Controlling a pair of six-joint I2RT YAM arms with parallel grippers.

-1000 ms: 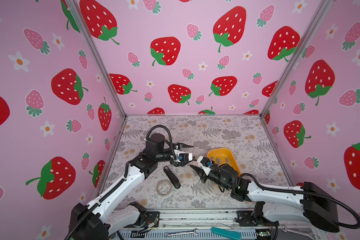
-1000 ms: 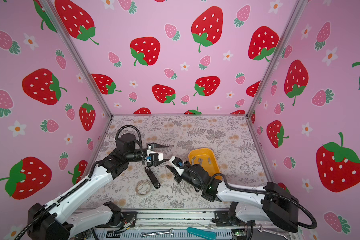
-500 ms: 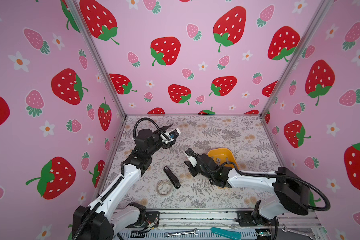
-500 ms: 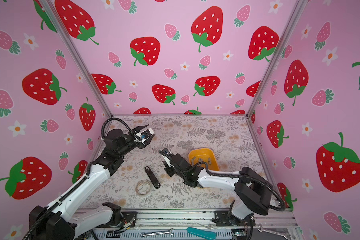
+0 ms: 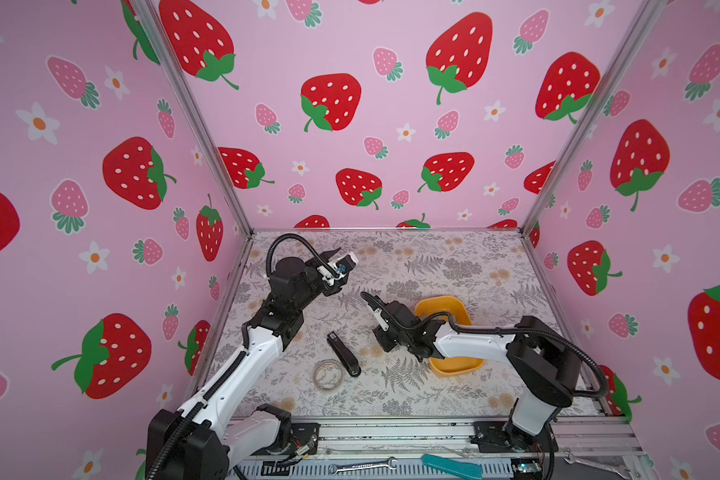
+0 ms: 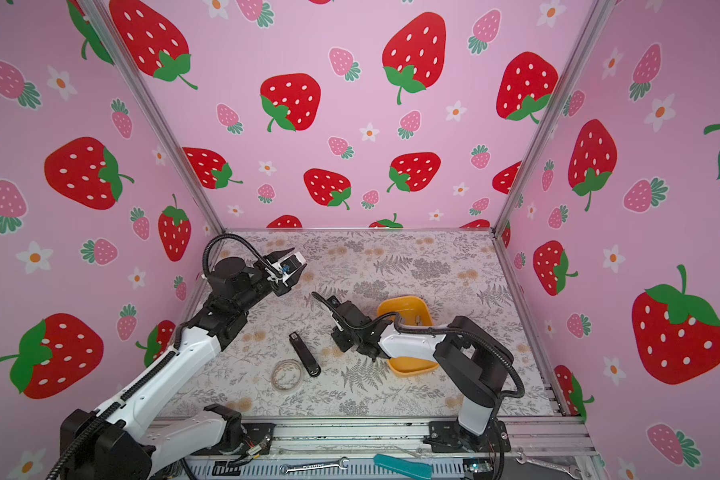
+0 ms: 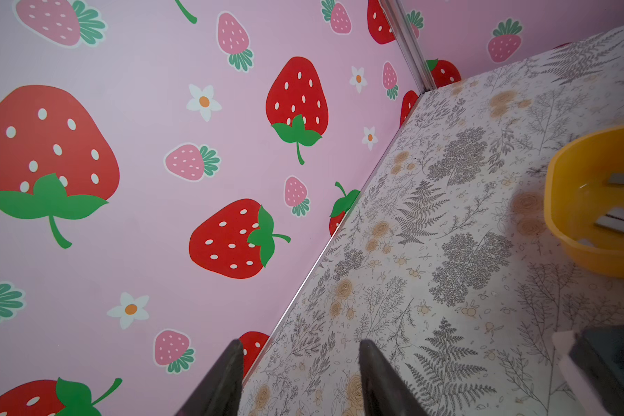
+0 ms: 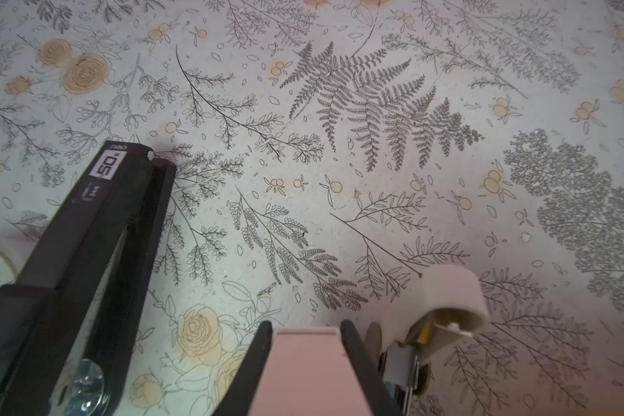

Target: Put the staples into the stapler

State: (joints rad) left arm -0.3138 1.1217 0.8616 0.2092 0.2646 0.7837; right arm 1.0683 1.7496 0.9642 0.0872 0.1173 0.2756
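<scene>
In both top views my right gripper (image 5: 371, 305) hovers low over the middle of the table. The right wrist view shows that gripper (image 8: 305, 326) shut on a small pale pink stapler (image 8: 307, 371), whose cream head and metal rail (image 8: 400, 367) stick out beside one finger. My left gripper (image 5: 344, 255) is raised at the back left, aimed at the back wall. In the left wrist view the left gripper (image 7: 298, 345) is open and empty. Grey strips of staples (image 7: 620, 219) lie in the yellow bin (image 7: 562, 216).
A black stapler (image 5: 344, 353) lies on the floral table, left of the right gripper, and shows again as the black stapler (image 8: 87, 252) in the right wrist view. A clear tape roll (image 5: 328, 375) sits beside it. The yellow bin (image 5: 445, 305) stands behind the right forearm. Pink walls close three sides.
The two grippers were close together over the middle of the table. The left one has drawn back and up to the back left. The right one has shifted slightly left, its elbow raised.
</scene>
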